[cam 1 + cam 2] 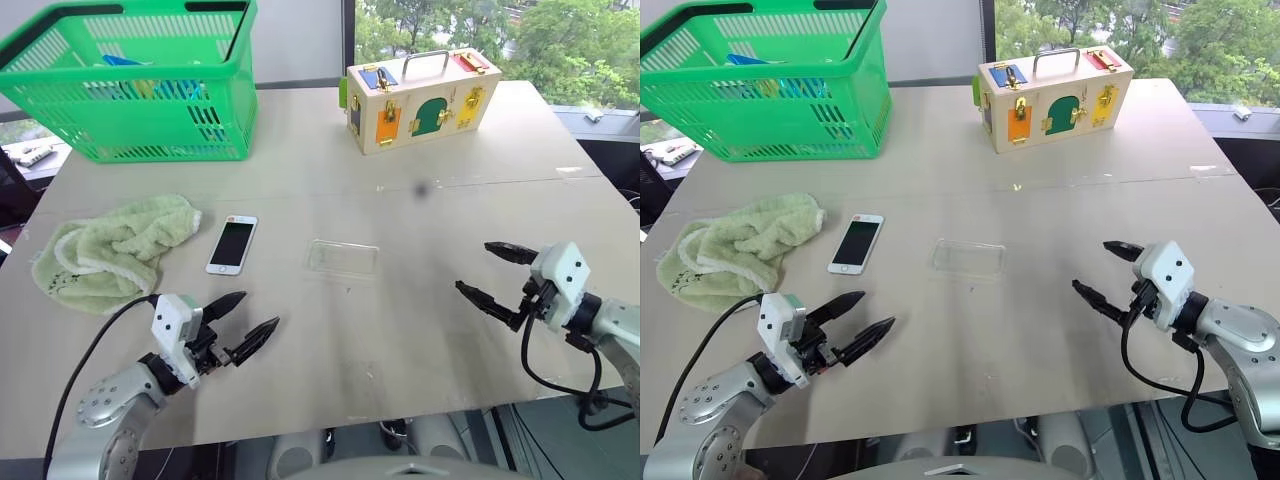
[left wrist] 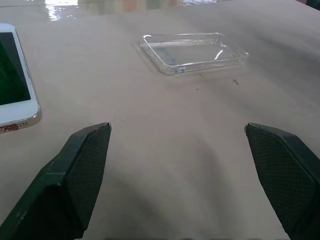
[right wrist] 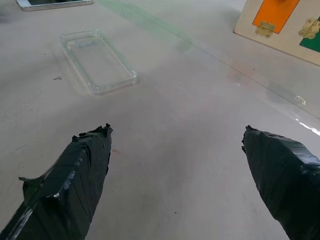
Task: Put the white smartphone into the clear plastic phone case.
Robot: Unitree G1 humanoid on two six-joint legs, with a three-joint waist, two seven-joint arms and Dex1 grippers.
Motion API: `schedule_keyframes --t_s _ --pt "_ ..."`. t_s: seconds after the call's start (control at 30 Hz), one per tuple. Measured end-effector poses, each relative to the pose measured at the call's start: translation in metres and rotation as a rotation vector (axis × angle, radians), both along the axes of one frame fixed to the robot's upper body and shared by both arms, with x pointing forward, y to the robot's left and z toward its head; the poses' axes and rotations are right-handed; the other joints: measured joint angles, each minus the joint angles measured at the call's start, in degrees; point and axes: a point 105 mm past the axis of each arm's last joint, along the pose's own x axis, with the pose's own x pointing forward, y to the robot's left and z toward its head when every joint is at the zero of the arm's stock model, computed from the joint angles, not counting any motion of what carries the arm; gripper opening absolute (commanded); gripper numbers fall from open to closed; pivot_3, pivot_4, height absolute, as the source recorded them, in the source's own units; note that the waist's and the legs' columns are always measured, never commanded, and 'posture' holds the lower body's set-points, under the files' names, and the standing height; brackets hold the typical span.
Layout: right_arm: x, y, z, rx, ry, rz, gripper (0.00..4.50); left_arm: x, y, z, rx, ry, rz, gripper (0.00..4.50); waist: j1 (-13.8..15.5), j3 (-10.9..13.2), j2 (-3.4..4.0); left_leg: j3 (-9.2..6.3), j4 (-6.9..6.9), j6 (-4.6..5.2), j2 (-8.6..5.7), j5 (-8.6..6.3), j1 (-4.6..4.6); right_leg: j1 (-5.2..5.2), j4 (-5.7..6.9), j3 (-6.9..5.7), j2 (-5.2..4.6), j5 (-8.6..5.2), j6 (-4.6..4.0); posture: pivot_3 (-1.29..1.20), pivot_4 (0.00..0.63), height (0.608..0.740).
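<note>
Left eye view: the white smartphone (image 1: 232, 244) lies screen-up on the bench (image 1: 420, 330), just beside a crumpled green towel (image 1: 110, 250). The clear plastic phone case (image 1: 342, 258) lies flat, hollow side up, a little way to the phone's right, apart from it and empty. The left hand (image 1: 243, 326) hovers over the near edge of the bench, its two black fingers spread wide and holding nothing. The right hand (image 1: 498, 274) hovers over the near right part of the bench, also spread wide and empty.

Judging by this, the task is at its very start: nothing is grasped and the phone is not yet in the case. The next move probably calls for the left hand to reach forward to the phone, the nearer of the two things to it, and to close across its thin edges. That looks awkward, as the phone lies flat on the bench. The right hand may need to steady the light case, which could slide.

No brand or writing can be read on the phone, the case, the green basket (image 1: 140, 80) or the wooden latch box (image 1: 420, 98).
</note>
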Motion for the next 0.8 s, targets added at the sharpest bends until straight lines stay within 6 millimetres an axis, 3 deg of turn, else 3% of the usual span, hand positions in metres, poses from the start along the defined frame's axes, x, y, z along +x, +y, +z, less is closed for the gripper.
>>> schedule_keyframes --t_s 0.07,0.13,0.23,0.33,0.5,0.57,0.8 --pt "0.000 0.000 0.000 0.003 0.001 0.004 4.50 0.001 0.001 0.000 -0.002 -0.002 0.005 4.46 0.0 0.0 0.01 -0.01 -0.01 0.00 0.00 0.00 0.00 0.01 -0.02 0.00 0.00 0.00 0.00 0.00 0.150 0.740" --pt "-0.003 0.007 0.005 0.040 -0.003 0.046 4.50 0.018 0.011 0.004 -0.030 -0.021 0.083 4.46 0.3 0.0 0.04 -0.11 -0.01 0.00 0.00 0.00 -0.02 0.02 -0.01 -0.08 0.03 0.00 0.00 0.00 0.150 0.740" --pt "-0.009 0.024 0.023 0.077 -0.063 0.135 4.50 0.042 0.030 0.022 -0.060 -0.074 0.209 4.46 0.6 0.0 0.03 -0.20 0.00 0.03 0.02 0.02 -0.03 0.04 0.00 -0.19 0.07 0.01 0.01 0.00 0.150 0.740" --pt "-0.013 0.032 0.032 0.089 -0.086 0.176 4.50 0.055 0.036 0.035 -0.059 -0.100 0.270 4.46 0.7 0.0 0.03 -0.12 -0.01 0.13 -0.01 0.08 -0.04 0.08 -0.01 -0.13 0.10 0.01 0.01 0.00 0.150 0.740" --pt "-0.015 0.039 0.034 0.053 -0.072 0.179 4.50 0.076 0.052 0.031 0.077 0.018 0.467 4.46 1.2 0.0 -0.06 -0.04 -0.01 0.27 -0.04 0.16 -0.09 0.06 -0.04 -0.07 0.24 0.01 0.02 0.00 0.150 0.740" --pt "-0.015 0.041 0.036 0.055 -0.068 0.186 4.50 0.084 0.052 0.027 0.136 0.108 0.547 4.46 1.4 0.0 -0.10 -0.05 0.00 0.28 -0.06 0.17 -0.09 0.08 -0.04 -0.07 0.23 0.01 0.03 0.00 0.150 0.740" --pt "-0.016 0.042 0.036 0.050 -0.057 0.194 4.50 0.095 0.038 0.023 0.170 0.266 0.583 4.46 1.3 0.0 -0.14 -0.06 0.01 0.28 -0.07 0.17 -0.05 0.08 0.02 -0.05 0.29 0.01 0.02 0.00 0.150 0.740"
